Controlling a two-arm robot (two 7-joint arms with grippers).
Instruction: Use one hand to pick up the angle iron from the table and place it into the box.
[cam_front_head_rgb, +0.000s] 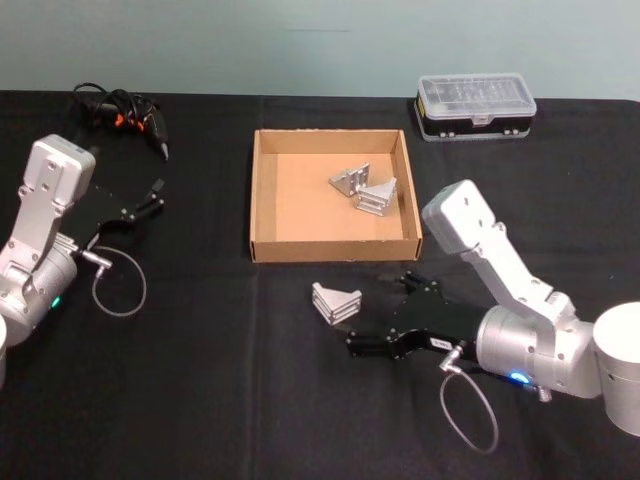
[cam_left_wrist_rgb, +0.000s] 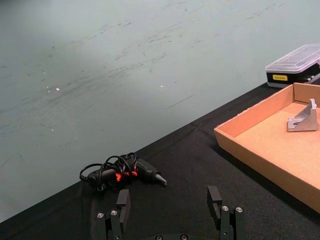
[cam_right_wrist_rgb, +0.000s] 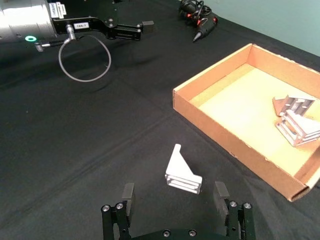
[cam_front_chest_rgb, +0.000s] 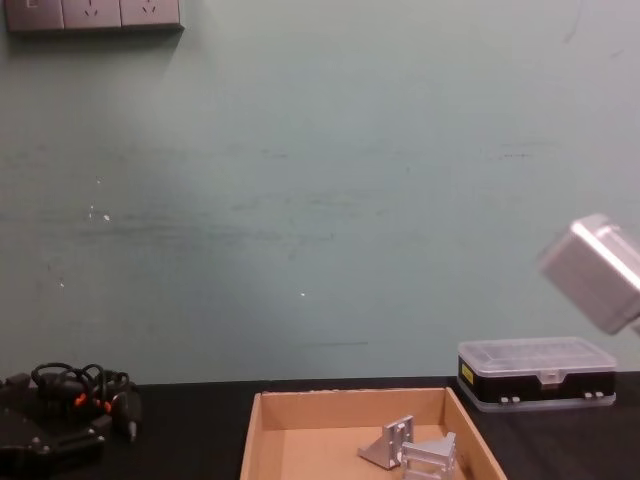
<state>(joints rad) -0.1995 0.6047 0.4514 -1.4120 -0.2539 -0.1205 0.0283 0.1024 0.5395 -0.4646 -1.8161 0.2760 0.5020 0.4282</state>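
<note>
One silver angle iron (cam_front_head_rgb: 335, 302) (cam_right_wrist_rgb: 182, 172) lies on the black table (cam_front_head_rgb: 200, 380), just in front of the tan box (cam_front_head_rgb: 335, 247) (cam_right_wrist_rgb: 225, 135) (cam_left_wrist_rgb: 260, 117) (cam_front_chest_rgb: 350, 405). My right gripper (cam_front_head_rgb: 372, 312) (cam_right_wrist_rgb: 174, 194) is low over the table beside it, open. The piece sits just ahead of the gap between the fingers and is not touched. Two more angle irons (cam_front_head_rgb: 350, 180) (cam_front_head_rgb: 376, 197) (cam_right_wrist_rgb: 300, 127) (cam_front_chest_rgb: 390, 443) rest in the box's far right part. My left gripper (cam_front_head_rgb: 153, 197) (cam_left_wrist_rgb: 169, 201) is parked at the table's left, open and empty.
A black case with a clear lid (cam_front_head_rgb: 476, 105) (cam_front_chest_rgb: 535, 372) stands behind the box at the right. A black tool with orange marks and a coiled cable (cam_front_head_rgb: 120, 112) (cam_left_wrist_rgb: 125, 172) lies at the far left. Cable loops hang from both wrists.
</note>
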